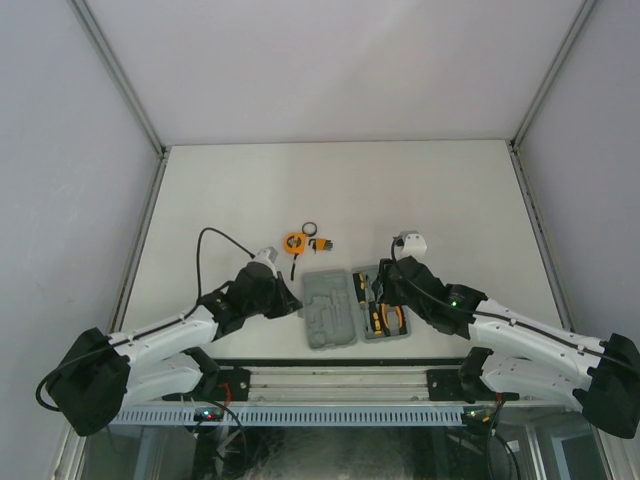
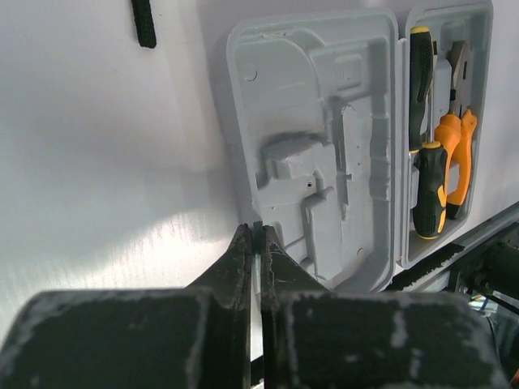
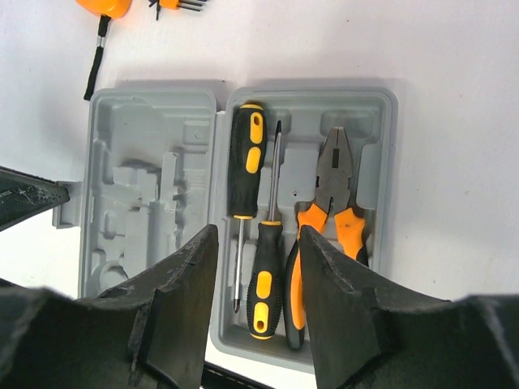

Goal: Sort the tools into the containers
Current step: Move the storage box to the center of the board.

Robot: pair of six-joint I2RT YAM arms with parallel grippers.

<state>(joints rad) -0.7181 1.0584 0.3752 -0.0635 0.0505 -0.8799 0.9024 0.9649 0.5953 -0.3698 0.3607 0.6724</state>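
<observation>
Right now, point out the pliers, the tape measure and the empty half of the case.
pliers point(image 3: 335, 174), right wrist view, metal head.
tape measure point(image 1: 293, 241), top view, orange body.
case point(image 2: 324, 138), left wrist view, empty half's moulded floor.

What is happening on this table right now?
Tools are being sorted into an open grey case. Both screwdrivers and the pliers lie in its right half. The tape measure, hex key set and ring lie on the table. The right gripper hovers open over the case; the left gripper is shut, empty.
</observation>
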